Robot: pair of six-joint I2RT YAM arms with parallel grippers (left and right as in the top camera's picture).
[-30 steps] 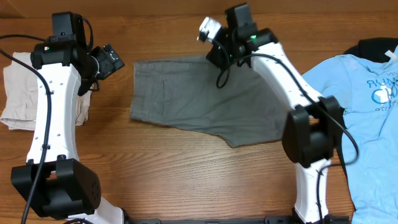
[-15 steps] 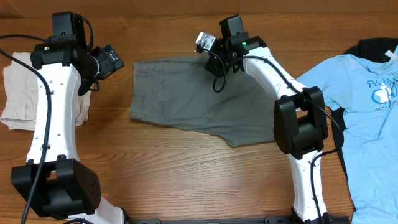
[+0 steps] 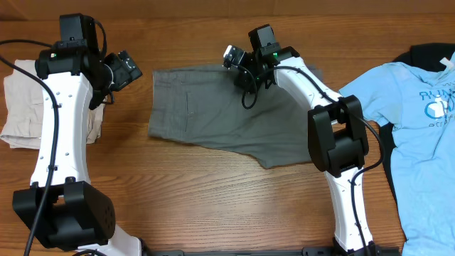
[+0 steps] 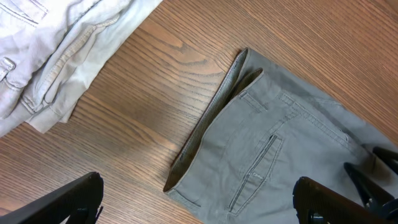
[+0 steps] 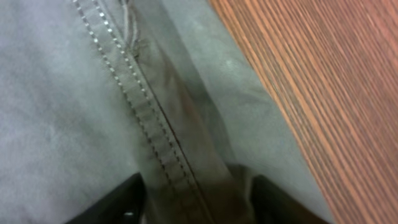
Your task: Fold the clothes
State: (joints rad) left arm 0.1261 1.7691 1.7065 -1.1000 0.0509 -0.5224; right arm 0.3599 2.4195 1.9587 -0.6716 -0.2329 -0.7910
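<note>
The clothes are grey shorts [image 3: 220,114] lying flat in the middle of the table, waistband to the left, slit pocket up [image 4: 261,162]. My right gripper [image 3: 242,72] is down on their far upper edge. Its view is filled with grey cloth [image 5: 81,93] and a stitched seam. Its jaws stand part-way open, and a raised fold of that seam sits between the two fingers [image 5: 199,199]. My left gripper [image 3: 126,70] hovers wide open to the left of the waistband, above bare wood, with nothing between its fingers [image 4: 199,193].
Folded beige shorts [image 3: 21,107] lie at the left edge, under the left arm [image 4: 56,50]. A light blue T-shirt [image 3: 426,121] lies over a black garment [image 3: 430,53] at the right edge. Bare wood shows along the front.
The right gripper has come down onto the cloth, its jaws narrowing around a fold. The left arm has not moved.
</note>
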